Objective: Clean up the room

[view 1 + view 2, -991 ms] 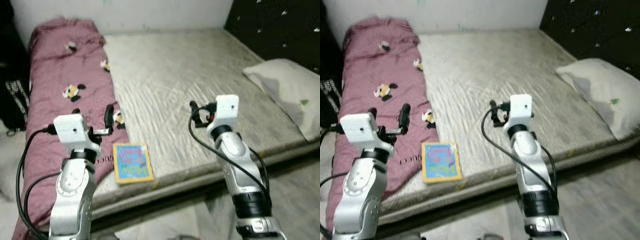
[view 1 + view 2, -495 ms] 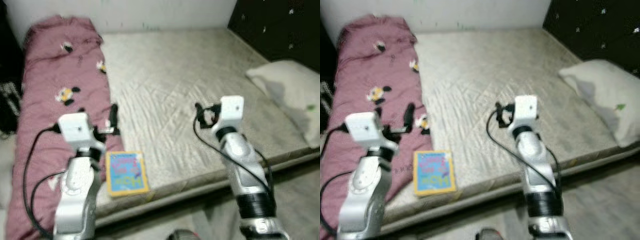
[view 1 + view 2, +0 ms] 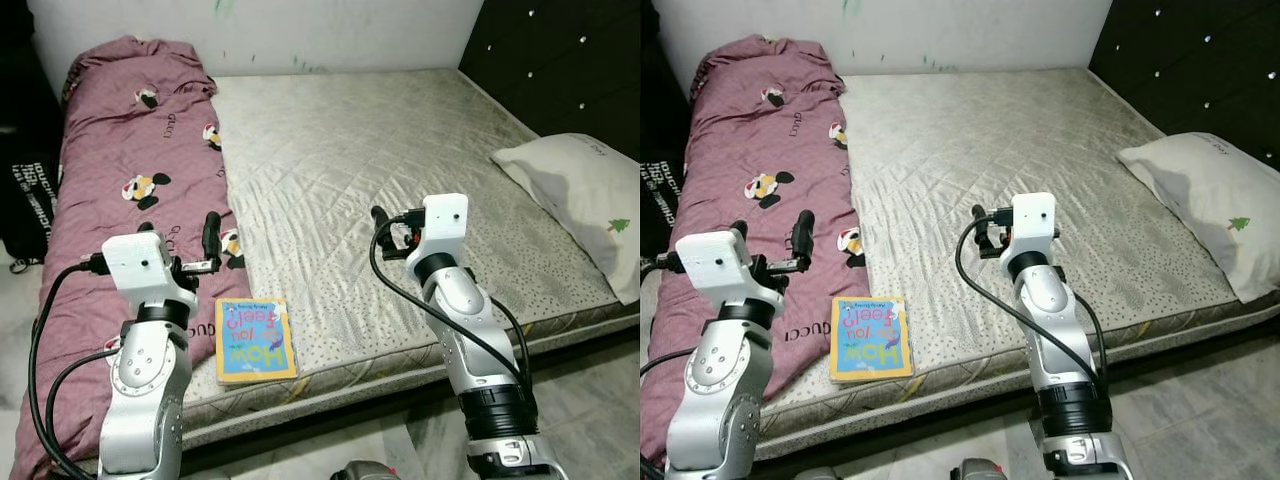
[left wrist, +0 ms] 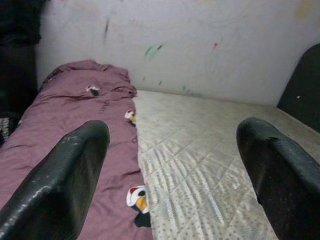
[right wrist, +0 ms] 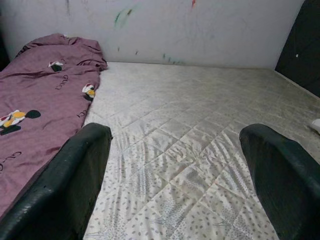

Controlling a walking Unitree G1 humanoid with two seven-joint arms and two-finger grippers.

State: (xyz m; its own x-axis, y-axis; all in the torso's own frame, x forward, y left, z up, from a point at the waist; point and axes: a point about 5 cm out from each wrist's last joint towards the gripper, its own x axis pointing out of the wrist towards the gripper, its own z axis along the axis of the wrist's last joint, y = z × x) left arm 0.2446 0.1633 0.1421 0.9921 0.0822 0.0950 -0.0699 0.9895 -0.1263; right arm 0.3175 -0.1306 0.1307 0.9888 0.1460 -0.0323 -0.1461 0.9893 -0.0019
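Observation:
A colourful children's book [image 3: 256,339] lies flat on the grey quilted mattress [image 3: 370,150], near its front edge. Beside it, a maroon blanket [image 3: 130,150] printed with cartoon mice covers the mattress's left side. My left gripper [image 4: 175,131] is raised over the blanket's edge, just behind and left of the book. It is open and holds nothing. My right gripper [image 5: 175,132] is raised over the middle of the mattress, right of the book, also open and holding nothing. One of its black fingers [image 3: 377,216] pokes out beside the wrist camera.
A white pillow [image 3: 585,195] lies at the mattress's right edge, against a dark headboard [image 3: 570,60]. A white wall [image 3: 300,30] runs behind the bed. A dark bag [image 3: 25,200] stands on the floor to the left. Grey floor [image 3: 590,400] shows in front.
The head camera has shifted and the blur has cleared. Both arms keep the same raised pose with open fingers. The book lies where it was.

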